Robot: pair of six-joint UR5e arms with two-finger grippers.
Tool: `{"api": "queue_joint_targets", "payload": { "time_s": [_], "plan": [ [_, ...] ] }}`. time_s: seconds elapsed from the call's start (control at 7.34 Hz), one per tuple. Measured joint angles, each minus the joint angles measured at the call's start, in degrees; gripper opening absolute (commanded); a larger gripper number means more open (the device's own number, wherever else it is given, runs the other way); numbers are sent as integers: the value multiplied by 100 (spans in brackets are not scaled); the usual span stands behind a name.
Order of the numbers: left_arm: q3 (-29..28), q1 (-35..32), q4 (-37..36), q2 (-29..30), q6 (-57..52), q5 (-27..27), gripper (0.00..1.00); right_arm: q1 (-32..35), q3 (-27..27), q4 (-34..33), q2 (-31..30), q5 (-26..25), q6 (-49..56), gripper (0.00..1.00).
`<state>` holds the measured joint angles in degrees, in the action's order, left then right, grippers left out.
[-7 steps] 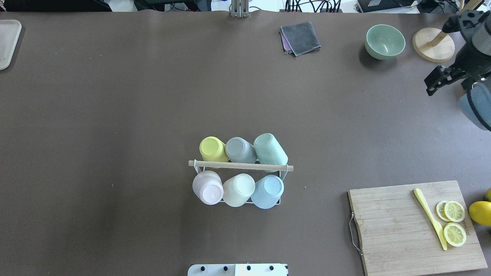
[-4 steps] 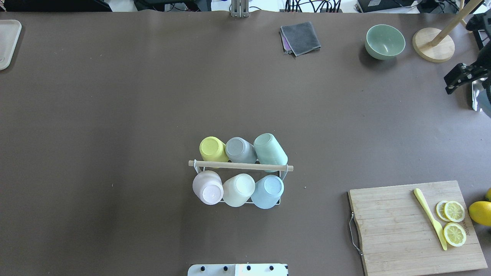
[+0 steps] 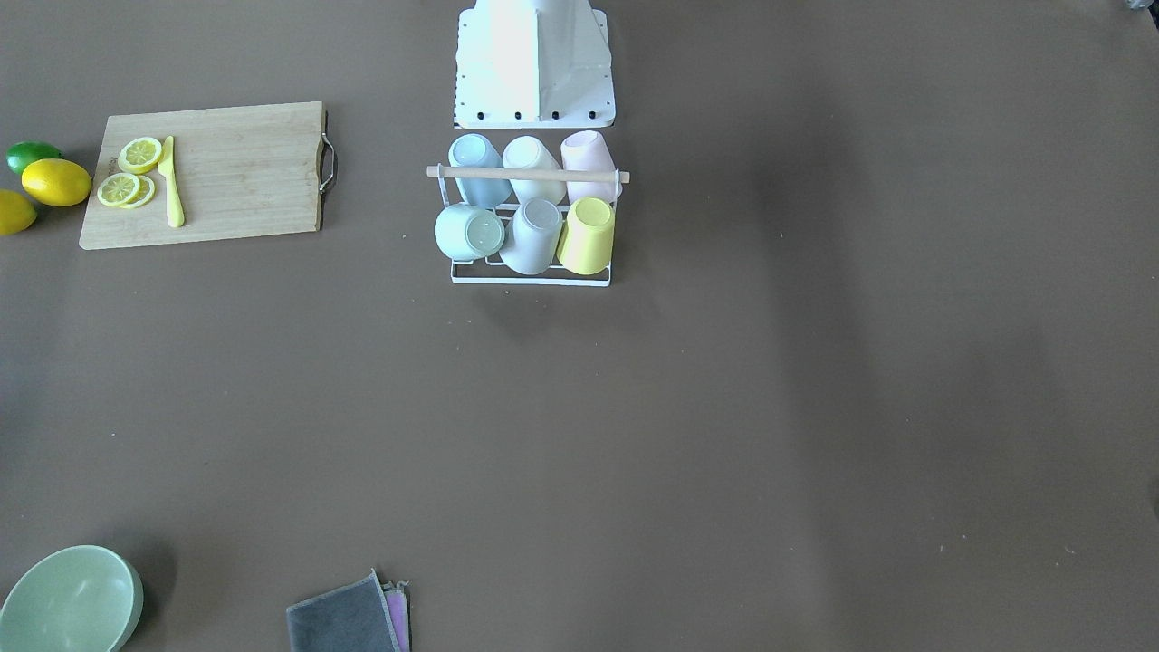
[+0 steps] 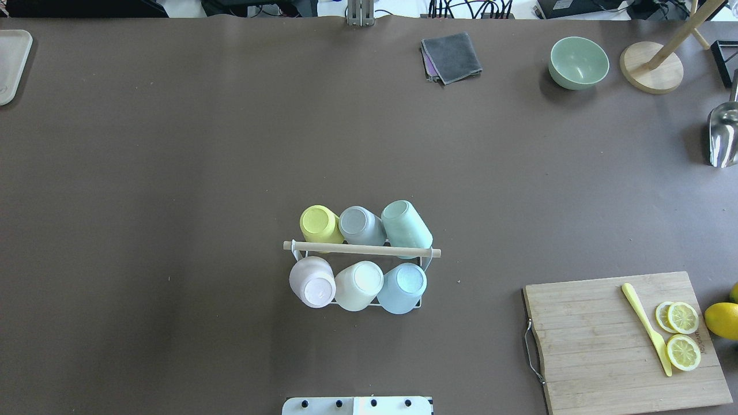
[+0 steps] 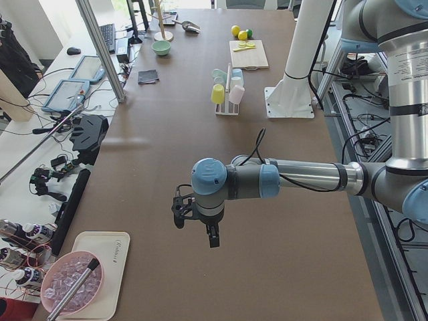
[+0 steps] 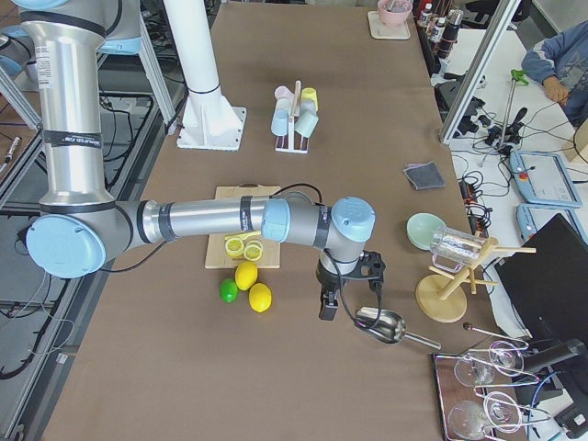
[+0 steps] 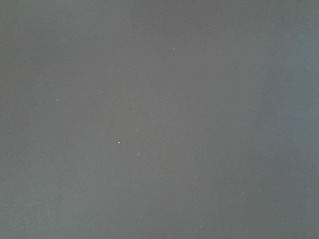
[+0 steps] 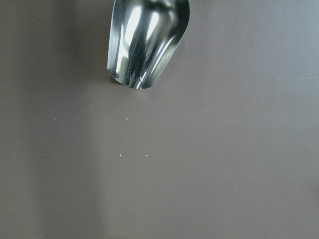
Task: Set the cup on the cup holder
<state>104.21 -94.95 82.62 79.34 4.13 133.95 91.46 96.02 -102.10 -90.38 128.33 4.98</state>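
Note:
The cup holder (image 4: 361, 249), a white wire rack with a wooden rod across its top, stands mid-table near the robot base. It also shows in the front-facing view (image 3: 530, 282). Several pastel cups sit upside down on its prongs: yellow (image 4: 320, 223), grey (image 4: 361, 226) and mint (image 4: 406, 223) on the far side, pink (image 4: 312, 282), cream (image 4: 358, 285) and blue (image 4: 402, 287) on the near side. My left gripper (image 5: 195, 229) hangs over bare table far from the rack. My right gripper (image 6: 349, 299) hangs near a metal scoop. Both are open.
The metal scoop (image 4: 723, 135) lies at the right edge. A green bowl (image 4: 578, 62), a wooden stand (image 4: 651, 68) and a folded grey cloth (image 4: 451, 56) sit at the far side. A cutting board (image 4: 594, 346) with lemon slices and a yellow knife is near right.
My right arm has moved out of the overhead view past the right edge, uncovering the metal scoop. The rack and the cups have not moved.

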Motion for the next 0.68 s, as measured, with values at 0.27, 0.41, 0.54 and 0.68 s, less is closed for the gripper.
{"api": "queue_joint_targets", "payload": {
  "time_s": [0.27, 0.41, 0.54, 0.68],
  "plan": [
    [8, 3, 0, 2, -2, 0, 99, 561, -344, 430, -312, 396, 489, 100],
    [9, 3, 0, 2, -5, 0, 99, 677, -599, 660, -336, 488, 539, 100],
    [8, 3, 2, 3, -8, 0, 99, 720, -893, 817, -244, 508, 545, 100],
    [9, 3, 5, 3, -8, 0, 99, 734, -1084, 891, -158, 505, 544, 100]
  ]
}}
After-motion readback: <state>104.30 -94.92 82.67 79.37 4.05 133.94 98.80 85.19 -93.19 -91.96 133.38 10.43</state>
